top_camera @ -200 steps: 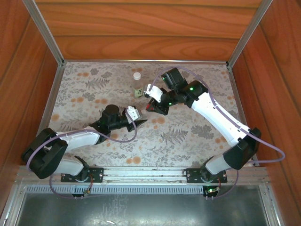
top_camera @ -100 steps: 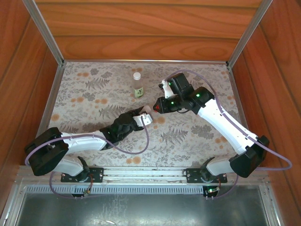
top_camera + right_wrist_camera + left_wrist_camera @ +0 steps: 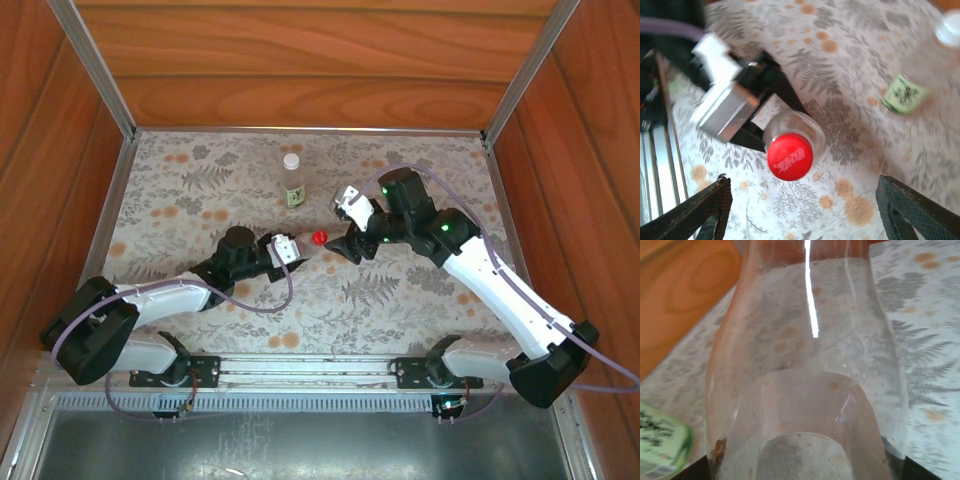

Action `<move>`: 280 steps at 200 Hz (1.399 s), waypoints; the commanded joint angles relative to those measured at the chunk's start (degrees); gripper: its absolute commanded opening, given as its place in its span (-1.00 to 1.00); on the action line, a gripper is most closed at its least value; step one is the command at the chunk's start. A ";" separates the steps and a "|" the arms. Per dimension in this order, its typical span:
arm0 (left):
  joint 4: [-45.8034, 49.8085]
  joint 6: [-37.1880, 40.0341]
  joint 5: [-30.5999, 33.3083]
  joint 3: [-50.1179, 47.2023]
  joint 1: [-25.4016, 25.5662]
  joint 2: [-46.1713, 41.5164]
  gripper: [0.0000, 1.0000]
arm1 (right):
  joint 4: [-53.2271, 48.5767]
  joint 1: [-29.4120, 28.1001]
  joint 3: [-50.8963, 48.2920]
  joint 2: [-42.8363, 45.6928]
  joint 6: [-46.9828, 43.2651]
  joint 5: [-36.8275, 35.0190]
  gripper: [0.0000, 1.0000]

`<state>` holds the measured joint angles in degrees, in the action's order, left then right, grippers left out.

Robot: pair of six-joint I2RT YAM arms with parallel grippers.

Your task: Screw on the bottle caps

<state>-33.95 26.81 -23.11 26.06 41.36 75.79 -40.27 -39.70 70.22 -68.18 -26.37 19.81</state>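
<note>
Since half a second ago, the right fingers [image 3: 705, 210] are being seen drawn back from the short bottle [image 3: 795, 122], and the red cap [image 3: 789, 156] is no longer being carried between them: it is now sitting on the bottle's neck. How far it is threaded on cannot be told.

- The right fingers are being held spread wide, with nothing between them, just beside the red cap on its right in the top view.
- The short bottle is being pinched by the left fingers [image 3: 775, 87], with one black finger on each side of its clear body. Whether its base is touching the desk [image 3: 200, 180] cannot be told.
- In the left wrist view, the short bottle's clear wall is being seen very close, with the patterned desk showing through it.
- The tall bottle [image 3: 292, 186], with its green-yellow label, is standing upright farther back on the desk. The white cap [image 3: 291, 160] is on its top, and it is well apart from both sets of fingers.
</note>
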 commanded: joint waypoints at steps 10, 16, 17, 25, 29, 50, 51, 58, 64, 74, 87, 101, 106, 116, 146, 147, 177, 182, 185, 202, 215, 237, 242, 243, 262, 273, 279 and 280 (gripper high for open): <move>5.82 -1.14 -14.50 1.74 -1.48 -1.10 -0.03 | -11.55 0.08 5.00 -3.68 -23.79 7.85 0.58; 6.18 -1.27 -15.63 1.92 -1.74 -1.02 -0.03 | -12.71 0.13 5.89 -4.47 -24.38 7.63 0.52; 6.22 -1.29 -15.81 1.94 -1.78 -0.97 -0.03 | -12.80 0.14 6.03 -4.58 -24.45 7.66 0.51; 6.79 -1.49 -17.11 2.33 -2.18 -0.74 -0.03 | -14.48 0.10 7.24 -5.62 -25.19 8.14 0.43; 7.02 -1.62 -17.64 2.52 -2.39 -0.60 -0.03 | -15.24 0.14 7.69 -6.04 -25.57 8.40 0.41; 7.57 -1.67 -18.96 3.24 -2.82 -0.03 -0.03 | -17.76 -0.15 10.22 -8.62 -26.30 9.96 0.27; 7.62 -1.67 -18.93 3.27 -2.85 0.06 -0.03 | -17.93 -0.17 10.26 -8.76 -26.33 9.93 0.26; 7.75 -1.67 -19.14 3.42 -2.87 0.19 -0.03 | -18.18 -0.36 10.54 -9.19 -26.59 9.89 0.25; 7.81 -1.67 -19.31 3.53 -3.04 0.23 -0.03 | -18.36 -0.50 10.65 -9.77 -26.87 9.64 0.22; 7.96 -1.67 -19.40 3.72 -3.12 0.32 -0.03 | -18.09 -0.63 10.69 -10.41 -27.03 9.13 0.19; 8.03 -1.71 -19.77 3.90 -3.15 0.37 -0.03 | -18.09 -0.81 10.80 -11.16 -27.19 8.85 0.16; 8.19 -1.85 -19.83 4.08 -3.21 0.41 -0.03 | -17.63 -0.99 11.10 -12.02 -26.82 8.71 0.09; 8.20 -1.91 -19.88 4.09 -3.21 0.38 -0.03 | -17.21 -1.05 11.08 -12.07 -26.77 8.81 0.06; 8.30 -1.93 -19.91 4.08 -3.24 0.34 -0.03 | -16.54 -1.16 11.01 -12.34 -26.65 8.87 0.01; 8.44 -2.20 -20.38 4.48 -3.30 0.74 -0.03 | -15.92 -1.63 11.73 -13.38 -26.41 10.02 -0.09; 8.45 -2.20 -20.43 4.50 -3.31 0.75 -0.03 | -15.92 -1.61 11.80 -13.40 -26.42 10.03 -0.09; 8.57 -2.20 -20.39 4.70 -3.31 1.32 -0.03 | -16.15 -1.96 12.39 -14.08 -26.85 10.49 -0.10; 8.56 -2.20 -20.39 4.65 -3.33 1.36 -0.03 | -16.15 -1.96 12.42 -14.15 -26.82 10.59 -0.10; 8.57 -2.20 -20.39 4.69 -3.39 1.42 -0.03 | -16.15 -2.03 12.40 -14.09 -26.73 10.71 -0.10; 8.60 -2.20 -20.48 4.81 -3.34 1.32 -0.03 | -16.69 -2.06 12.79 -14.47 -26.68 11.06 -0.18; 8.68 -2.20 -20.30 4.72 -3.36 1.07 -0.03 | -17.38 -2.09 13.02 -14.82 -26.63 10.74 -0.29; 8.64 -2.11 -19.62 4.63 -3.36 0.67 -0.03 | -17.57 -2.20 13.11 -14.87 -25.93 9.99 -0.42; 8.64 -2.11 -19.23 4.61 -3.34 0.48 -0.03 | -17.56 -2.22 13.15 -14.88 -25.61 9.77 -0.45; 8.64 -2.15 -19.11 4.61 -3.37 0.49 -0.03 | -17.65 -2.22 13.13 -14.88 -25.59 9.79 -0.46; 8.65 -2.06 -16.80 4.52 -3.39 -0.50 -0.03 | -17.34 -2.50 13.04 -14.66 -23.00 8.58 -0.51; 8.68 -2.08 -12.82 4.61 -3.31 -1.14 -0.03 | -16.14 -2.49 12.79 -14.40 -19.86 7.50 -0.50; 8.64 -1.86 -10.05 4.65 -3.09 -1.49 -0.03 | -14.80 -2.57 12.34 -14.07 -17.21 6.80 -0.50; 8.64 -1.85 -9.42 4.63 -3.07 -1.59 -0.03 | -14.55 -2.57 12.24 -14.08 -16.60 6.63 -0.50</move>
<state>-25.12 24.25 -40.27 29.32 38.37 76.40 -56.07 -41.58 81.97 -82.61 -50.30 27.75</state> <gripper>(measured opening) 0.490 0.336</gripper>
